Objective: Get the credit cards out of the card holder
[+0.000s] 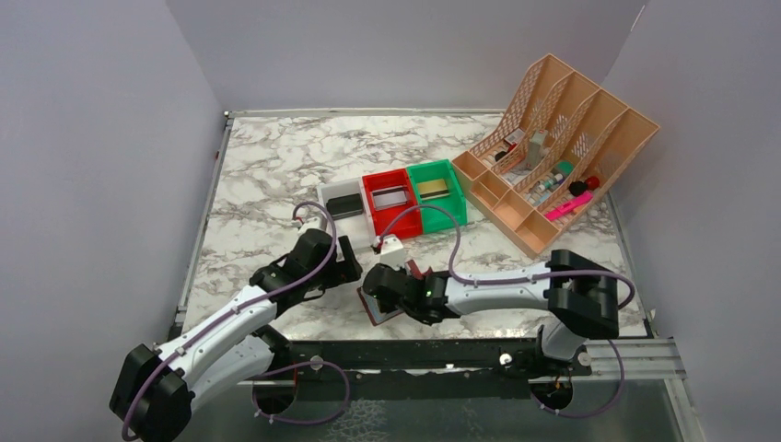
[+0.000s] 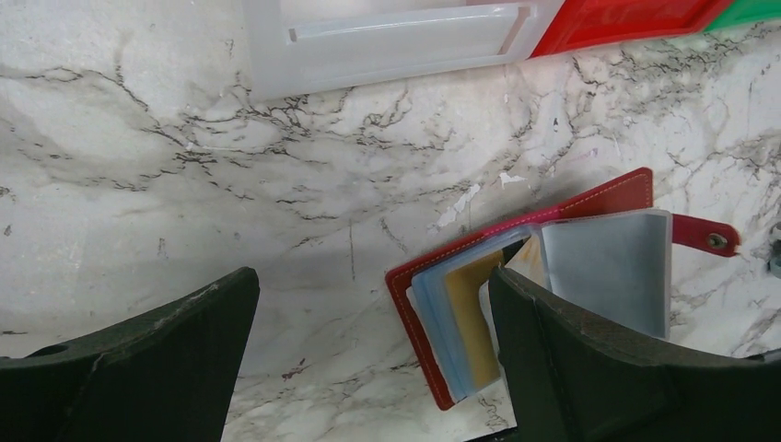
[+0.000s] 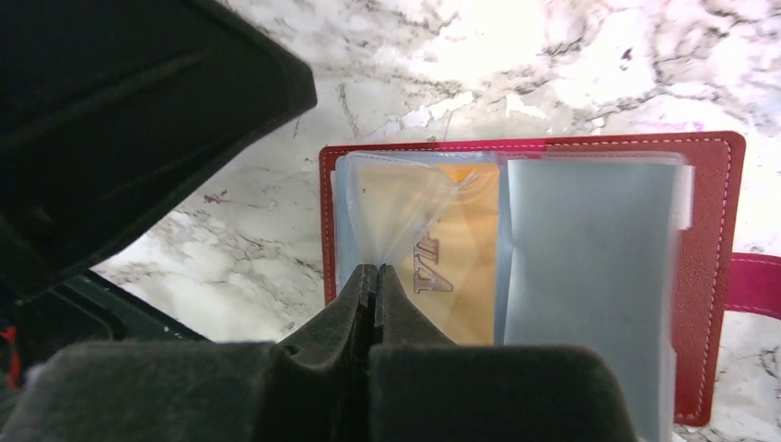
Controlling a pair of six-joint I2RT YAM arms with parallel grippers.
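The dark-red card holder point(image 3: 709, 276) lies open on the marble, its light-blue clear pockets facing up. A gold credit card point(image 3: 465, 262) sits inside a pocket. My right gripper point(image 3: 376, 269) is shut, pinching the clear flap of that pocket and lifting it. In the top view the right gripper point(image 1: 385, 276) is over the holder point(image 1: 373, 311). My left gripper point(image 2: 373, 285) is open and empty, with its right finger point(image 2: 626, 368) over the holder point(image 2: 608, 198) and the gold card point(image 2: 470, 318) showing beside it. In the right wrist view a left finger point(image 3: 138, 120) looms at the upper left.
Three small bins stand behind the grippers: a white bin point(image 1: 324, 195) with a black card point(image 1: 344, 204), a red bin point(image 1: 370, 184) with a grey card point(image 1: 390, 196), and a green bin point(image 1: 456, 198) with a gold card point(image 1: 433, 189). A tan organizer rack point(image 1: 571, 120) stands at the right.
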